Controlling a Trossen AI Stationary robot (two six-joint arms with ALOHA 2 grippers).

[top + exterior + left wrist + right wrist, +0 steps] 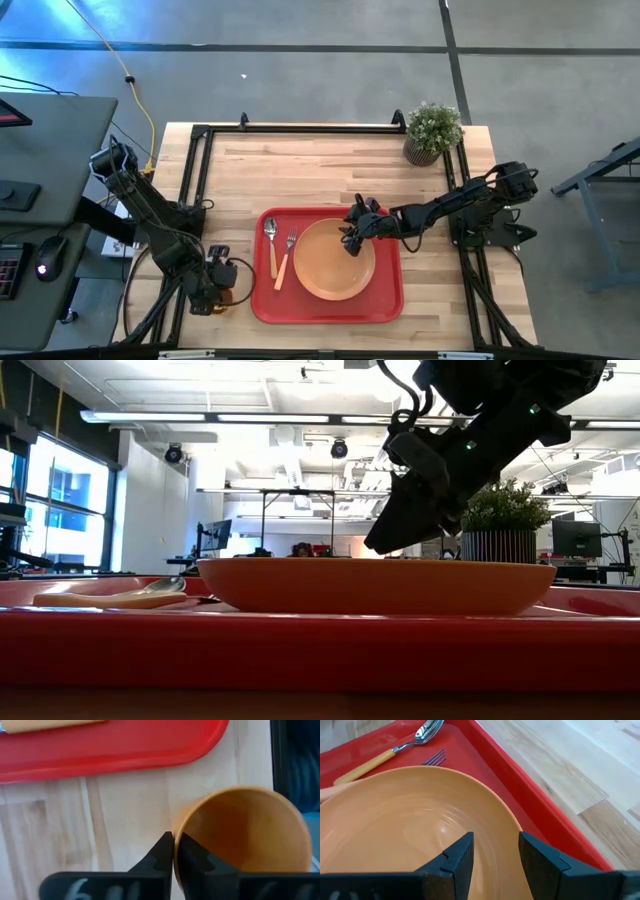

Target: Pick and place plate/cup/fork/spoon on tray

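The red tray (262, 305) lies at the table's near middle. On it rest the orange plate (335, 262), the spoon (270, 240) and the fork (287, 258), side by side left of the plate. My right gripper (352, 236) is open, just above the plate's far right part (410, 815), fingers inside the rim. My left gripper (222, 274) is off the tray's near left corner, shut on the orange-tan cup (245, 830). My left gripper pinches the cup's wall at its rim (176, 827), one finger inside the cup and one outside. The cup's mouth faces the wrist camera, and the cup sits over bare table beside the tray's corner (210, 740). Whether it is lifted clear, I cannot tell.
A potted green plant (432, 132) stands at the table's far right corner. A black frame (300, 128) runs along the table's far and side edges. Bare wood lies between the tray and the far edge. A desk with a mouse (50, 245) stands left of the table.
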